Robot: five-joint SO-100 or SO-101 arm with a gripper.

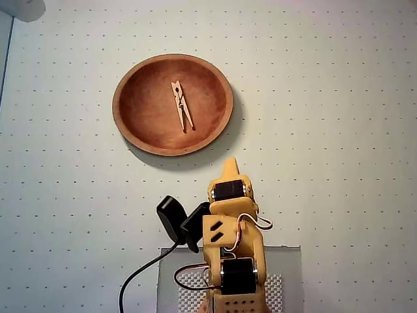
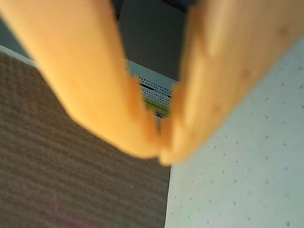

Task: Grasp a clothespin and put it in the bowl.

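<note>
1. Gripper point(image 2: 160, 154) fills the wrist view, blurred and very close; its two orange fingers point(image 2: 95, 85) meet at the tips with nothing between them, so it is closed and empty.
2. Seen from overhead, the arm point(image 1: 231, 222) is folded back over its base at the near edge of the dotted mat point(image 1: 339, 130), its tip pointing toward the far side. A black camera point(image 1: 171, 215) sits on its left flank, with a cable point(image 1: 140, 277) trailing toward the near edge.
3. Close under the wrist camera lies a brown ribbed surface point(image 2: 71, 180) on the left and the pale mat on the right.
4. Farther off, left of centre, the bowl point(image 1: 130, 124) sits well apart from the arm. The clothespin point(image 1: 182, 105) lies flat inside it, near its middle, running roughly near to far.
5. Judging from this, the placing looks done. The sound course is to hold the arm in this tucked pose, fingers together, well clear of the bowl's rim so nothing gets nudged.
</note>
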